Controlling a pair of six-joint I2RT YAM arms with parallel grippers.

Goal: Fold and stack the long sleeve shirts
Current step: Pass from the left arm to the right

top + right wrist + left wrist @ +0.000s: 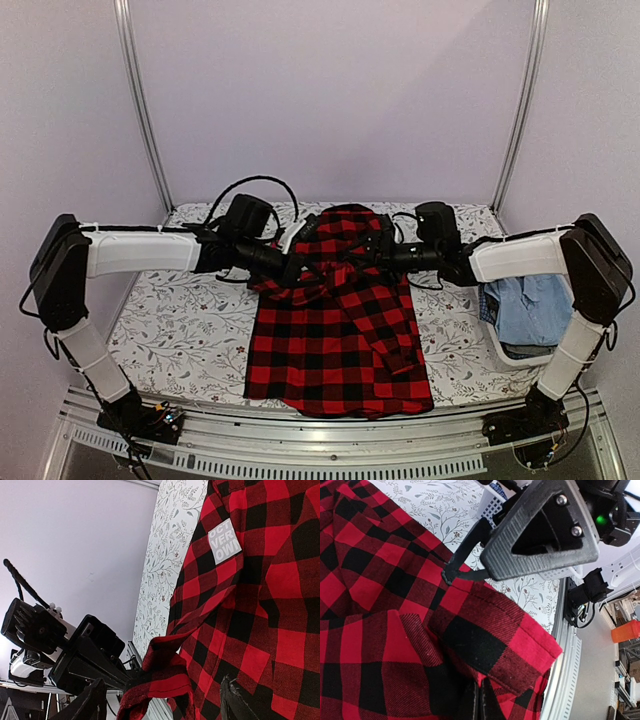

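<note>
While the shirt (335, 340) lies spread down the middle of the table (170, 330), one end at the near edge, you have both arms meeting over its far part. Your left pincer (479, 702) is closed tight on a fold of the red-and-black cloth, with a cuffed sleeve end bunched just beside it. Your right pincer (162, 700) stands wide, with cloth between its fingers (92, 702) but not pinched. At the right, a basket (497, 345) holds blue cloth (535, 305).

The shirt (330, 340) lies on the table (170, 320), basket (499, 350) at its right.
</note>
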